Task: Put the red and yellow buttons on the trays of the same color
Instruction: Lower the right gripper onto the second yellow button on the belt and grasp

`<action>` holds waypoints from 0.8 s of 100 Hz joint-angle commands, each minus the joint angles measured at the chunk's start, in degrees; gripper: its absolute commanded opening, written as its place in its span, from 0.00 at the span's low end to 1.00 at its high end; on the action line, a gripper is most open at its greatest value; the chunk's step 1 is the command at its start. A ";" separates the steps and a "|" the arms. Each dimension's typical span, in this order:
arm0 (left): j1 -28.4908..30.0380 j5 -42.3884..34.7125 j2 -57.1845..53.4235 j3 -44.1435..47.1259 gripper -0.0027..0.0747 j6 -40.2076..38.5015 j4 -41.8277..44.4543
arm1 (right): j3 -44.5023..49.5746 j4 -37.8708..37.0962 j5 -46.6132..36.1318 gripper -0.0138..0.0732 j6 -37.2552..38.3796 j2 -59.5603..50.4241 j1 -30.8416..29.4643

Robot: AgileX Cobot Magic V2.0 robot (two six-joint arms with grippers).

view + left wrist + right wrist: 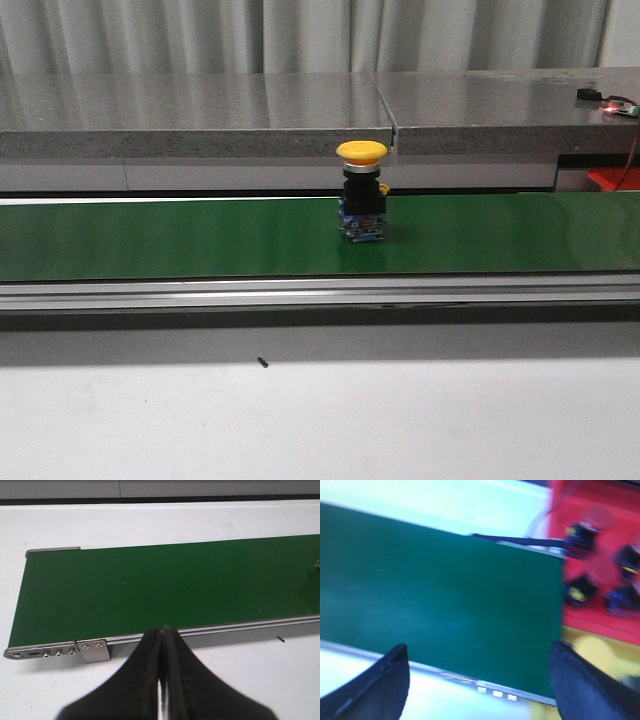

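Green belt, yellow button upright.

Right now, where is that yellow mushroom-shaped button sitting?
In the front view, the yellow button stands upright on the green conveyor belt, slightly right of the belt's middle and about midway between its near and far edges, in front of the grey counter.

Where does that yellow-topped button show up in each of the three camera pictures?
Front view: the yellow button stands upright near the middle of the green belt.
Left wrist view: the button is not clearly in it; only a tiny sliver shows at the picture's right edge, too small to identify.
Right wrist view: not in it; the picture is blurred.
Shared landmark: the green belt appears in all three.
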 commanded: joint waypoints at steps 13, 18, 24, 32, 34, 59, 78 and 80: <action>-0.39 -3.46 0.09 -1.54 0.01 -0.05 -0.74 | -1.49 -0.24 -1.83 0.82 -0.68 -0.88 10.68; -0.39 -3.46 0.09 -1.54 0.01 -0.05 -0.74 | -1.68 -0.24 -1.76 0.82 -0.68 -0.43 12.64; -0.39 -3.46 0.09 -1.54 0.01 -0.05 -0.74 | -2.46 -0.24 -1.15 0.82 -0.68 0.48 14.79; -0.39 -3.46 0.09 -1.54 0.01 -0.05 -0.74 | -4.87 -0.24 0.31 0.82 -0.68 2.24 16.74; -0.39 -3.46 0.09 -1.54 0.01 -0.05 -0.74 | -5.63 -0.24 0.81 0.82 -0.68 2.89 17.14; -0.39 -3.46 0.09 -1.54 0.01 -0.05 -0.74 | -17.15 1.22 8.94 0.82 -0.62 13.26 18.75; -0.39 -3.46 0.09 -1.54 0.01 -0.05 -0.74 | -23.44 2.25 11.39 0.82 -0.62 21.70 18.75; -0.39 -3.46 0.09 -1.54 0.01 -0.05 -0.74 | -23.94 2.25 11.39 0.82 -0.62 22.25 18.75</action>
